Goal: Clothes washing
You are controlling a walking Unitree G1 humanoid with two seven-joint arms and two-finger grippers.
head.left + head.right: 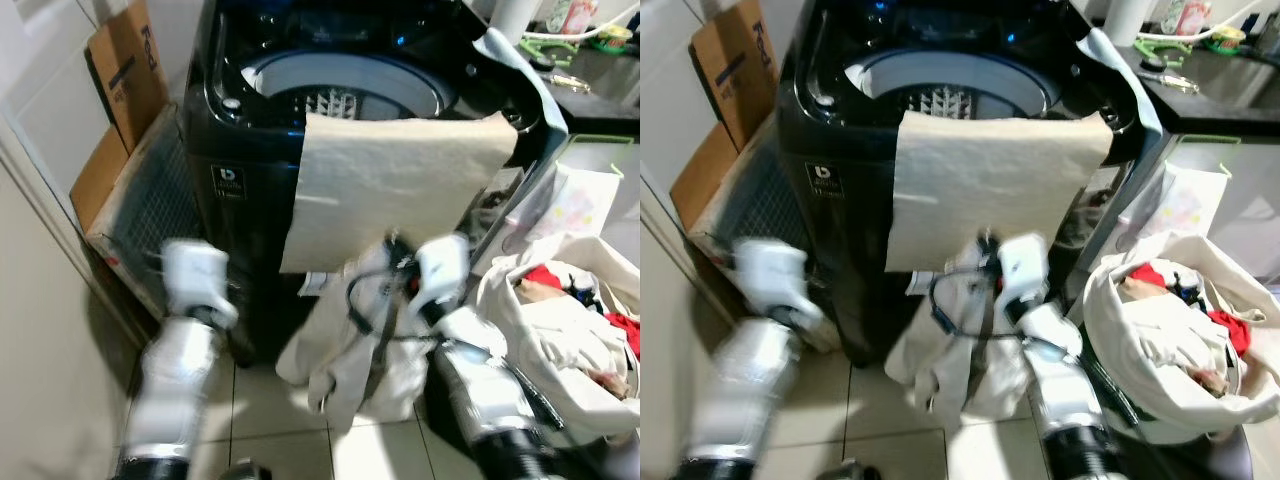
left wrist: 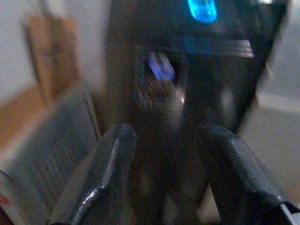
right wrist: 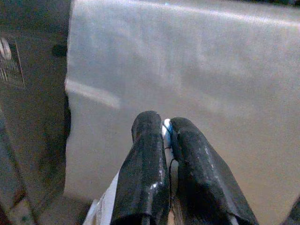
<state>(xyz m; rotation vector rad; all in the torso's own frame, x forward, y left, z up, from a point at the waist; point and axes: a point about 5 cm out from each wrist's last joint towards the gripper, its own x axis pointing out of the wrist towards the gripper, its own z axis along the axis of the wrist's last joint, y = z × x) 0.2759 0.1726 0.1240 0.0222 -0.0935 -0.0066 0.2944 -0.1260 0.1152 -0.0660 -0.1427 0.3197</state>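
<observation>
Beige cloth (image 1: 390, 190) draped flat over washer (image 1: 240, 150) rim. Right claw (image 3: 165, 129) pinches white garment (image 1: 345, 350); left claw (image 2: 164, 140) wide, empty.

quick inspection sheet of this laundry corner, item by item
surface: tiled floor, partly covered by hanging cloth
job's things: black top-load washer, lid open, drum visible; beige cloth draped over its front rim; white garment hanging below; laundry bag full of clothes beside the washer
clutter: cardboard box and a wire grid panel leaning by the wall; small items on the dark counter
grippers: left claw open, facing the washer front, blurred; right claw shut on white garment
cables: black cord at the right wrist
surroundings: white wall
</observation>
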